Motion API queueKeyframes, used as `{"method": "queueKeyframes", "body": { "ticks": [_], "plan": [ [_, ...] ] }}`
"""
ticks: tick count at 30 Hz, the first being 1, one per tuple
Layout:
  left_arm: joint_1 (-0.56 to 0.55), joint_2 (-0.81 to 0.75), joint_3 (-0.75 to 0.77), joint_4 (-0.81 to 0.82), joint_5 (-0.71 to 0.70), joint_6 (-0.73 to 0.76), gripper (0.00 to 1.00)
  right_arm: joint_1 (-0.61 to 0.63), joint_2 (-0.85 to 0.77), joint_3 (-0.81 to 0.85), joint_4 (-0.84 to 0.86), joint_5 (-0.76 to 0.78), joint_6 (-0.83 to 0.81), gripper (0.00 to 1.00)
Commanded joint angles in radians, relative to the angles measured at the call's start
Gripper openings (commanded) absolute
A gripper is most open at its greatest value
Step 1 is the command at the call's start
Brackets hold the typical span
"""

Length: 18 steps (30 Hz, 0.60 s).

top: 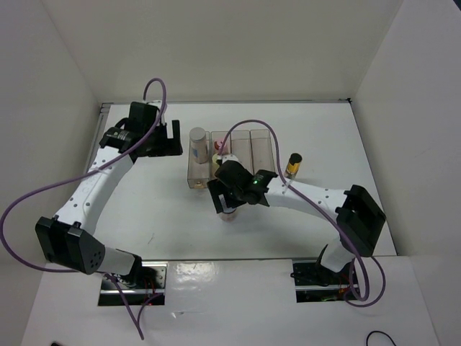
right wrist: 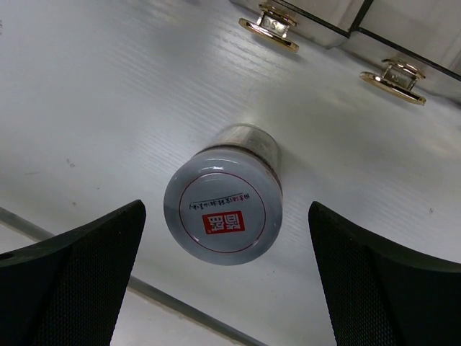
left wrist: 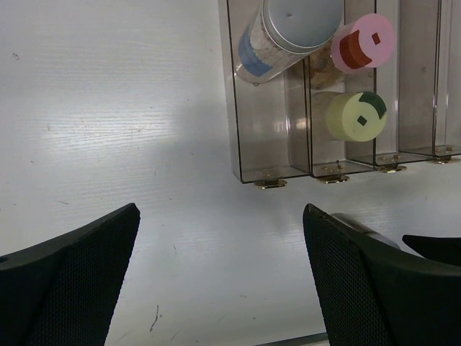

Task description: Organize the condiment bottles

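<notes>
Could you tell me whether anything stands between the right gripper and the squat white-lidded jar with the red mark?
Nothing visible does. The right gripper hangs open directly over the squat white-lidded jar with the red mark, which stands alone on the white table, not touching the clear plastic organizer.

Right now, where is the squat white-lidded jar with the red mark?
In the right wrist view the squat white-lidded jar stands on the white table, framed by the open fingers of the right gripper, just outside the clear plastic organizer.
</notes>
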Motion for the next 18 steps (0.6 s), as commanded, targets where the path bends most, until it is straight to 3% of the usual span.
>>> {"method": "queueKeyframes", "body": {
  "ticks": [1,13,17,18],
  "plan": [
    [0.011,-0.032,-0.016,0.048,0.018,0.022,1.00,0.013,0.032,0.062,0.006,0.027,0.009,0.98],
    [0.021,-0.032,-0.044,0.057,0.018,0.031,1.00,0.022,0.075,0.071,-0.014,0.059,0.029,0.94],
    [0.021,-0.023,-0.053,0.057,0.027,0.031,1.00,0.031,0.096,0.080,-0.023,0.059,0.029,0.82],
    [0.021,-0.023,-0.053,0.057,0.027,0.031,1.00,0.031,0.096,0.080,-0.023,0.070,0.029,0.75]
  ]
}}
